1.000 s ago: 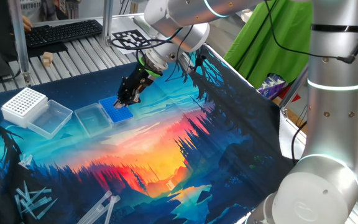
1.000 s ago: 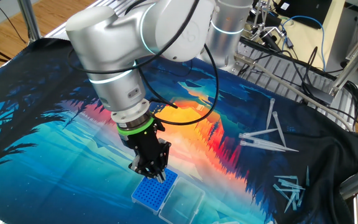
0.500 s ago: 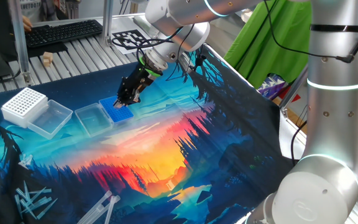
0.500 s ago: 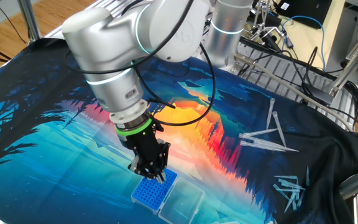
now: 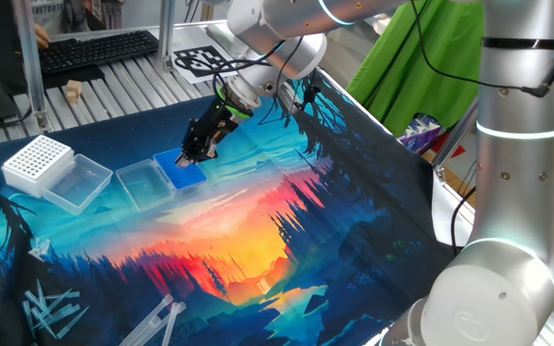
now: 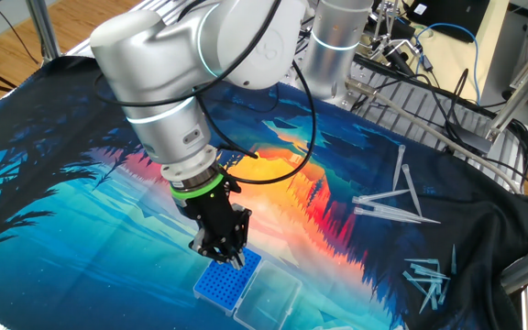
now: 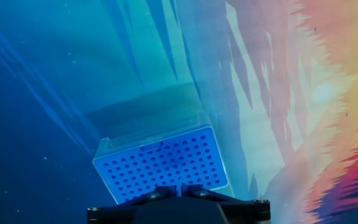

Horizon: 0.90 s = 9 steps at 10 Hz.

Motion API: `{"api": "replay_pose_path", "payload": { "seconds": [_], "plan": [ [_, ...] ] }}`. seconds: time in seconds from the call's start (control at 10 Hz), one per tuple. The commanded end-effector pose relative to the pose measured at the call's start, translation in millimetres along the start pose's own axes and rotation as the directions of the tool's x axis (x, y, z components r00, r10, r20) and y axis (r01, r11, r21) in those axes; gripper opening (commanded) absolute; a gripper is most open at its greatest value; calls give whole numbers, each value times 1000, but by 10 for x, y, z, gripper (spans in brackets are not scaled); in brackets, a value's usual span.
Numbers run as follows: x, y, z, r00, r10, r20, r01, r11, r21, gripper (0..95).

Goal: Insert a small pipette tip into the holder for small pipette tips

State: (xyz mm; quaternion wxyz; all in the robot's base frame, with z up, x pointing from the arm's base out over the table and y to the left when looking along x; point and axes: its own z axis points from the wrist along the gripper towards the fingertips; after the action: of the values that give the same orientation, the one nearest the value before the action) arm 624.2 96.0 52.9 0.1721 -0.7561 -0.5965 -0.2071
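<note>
The surface [image 5: 287, 221] is covered with a bright cloth that shows a blue forest and an orange sunset. The blue holder for small pipette tips [image 5: 180, 170] sits on it, with its clear lid [image 5: 140, 183] lying open just beside it. Near that sits a white rack [image 5: 37, 161] with its own clear lid [image 5: 79, 183]. Loose clear tips [image 6: 426, 278] lie in a little pile near one corner. Long pipette tips [image 6: 394, 203] lie crossed over each other nearby.
</note>
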Motion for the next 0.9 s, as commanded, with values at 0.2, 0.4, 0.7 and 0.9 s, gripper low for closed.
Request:
{"api": "replay_pose_path", "payload": {
  "seconds": [0.2,0.4,0.7,0.9],
  "plan": [
    [0,2,-11,1000,7,1,-7,1000,3,0],
    [0,14,-14,1000,4,1,-4,1000,4,0],
    [0,23,-11,1000,7,-3,-7,1000,3,0],
    [-2,28,5,1000,8,-5,-8,1000,2,0]
  ]
}}
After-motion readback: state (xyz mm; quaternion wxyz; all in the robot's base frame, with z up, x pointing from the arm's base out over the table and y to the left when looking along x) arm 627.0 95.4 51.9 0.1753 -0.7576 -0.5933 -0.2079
